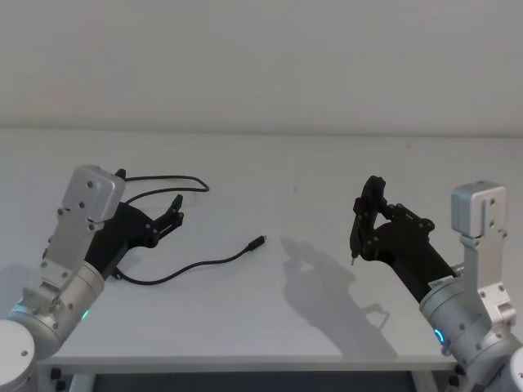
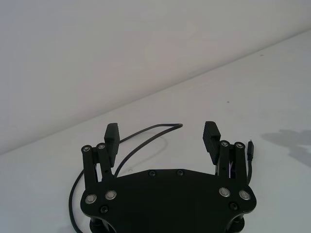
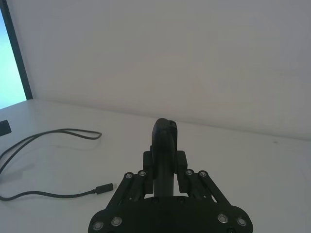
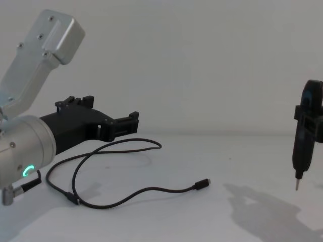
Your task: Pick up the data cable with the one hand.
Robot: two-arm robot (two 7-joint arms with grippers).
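Observation:
The data cable (image 1: 189, 265) lies in a loose loop on the white table, one small plug (image 1: 257, 242) pointing toward the middle. From the chest view the cable (image 4: 126, 143) curves back under my left arm. My left gripper (image 1: 176, 210) hovers open just above the loop's left part, nothing between its fingers; in the left wrist view the gripper (image 2: 162, 131) frames the cable (image 2: 148, 132) lying beyond it. Over at the right, my right gripper (image 1: 369, 214) is shut on a black pen-like tool (image 4: 302, 141), held upright with its metal tip down, well clear of the cable.
The white table (image 1: 327, 171) ends at its front edge (image 1: 245, 360) close to me, and a plain white wall stands behind. The right arm's shadow (image 1: 323, 286) falls on bare tabletop between the two arms. A bright window strip (image 3: 9, 63) shows at the room's side.

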